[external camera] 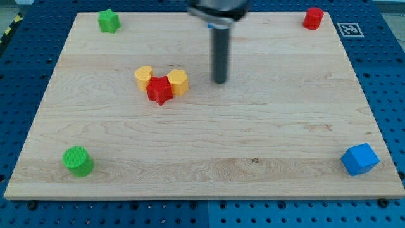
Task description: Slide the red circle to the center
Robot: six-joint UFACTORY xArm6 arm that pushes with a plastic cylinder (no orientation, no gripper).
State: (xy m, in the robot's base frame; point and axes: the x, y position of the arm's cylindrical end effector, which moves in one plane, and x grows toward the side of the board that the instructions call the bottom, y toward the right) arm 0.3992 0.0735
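Observation:
The red circle (312, 18), a short red cylinder, stands near the board's top right corner. My tip (219, 81) is the lower end of the dark rod, near the middle of the board, slightly toward the view's top. The tip is far to the left of and below the red circle, not touching any block. A red star (159, 90) lies left of the tip with a yellow heart (144, 76) and a yellow hexagon (178, 82) pressed against it.
A green star (109, 21) sits at the top left corner. A green cylinder (78, 160) stands at the bottom left. A blue cube (360, 159) sits at the bottom right. The wooden board (209, 152) lies on a blue perforated table.

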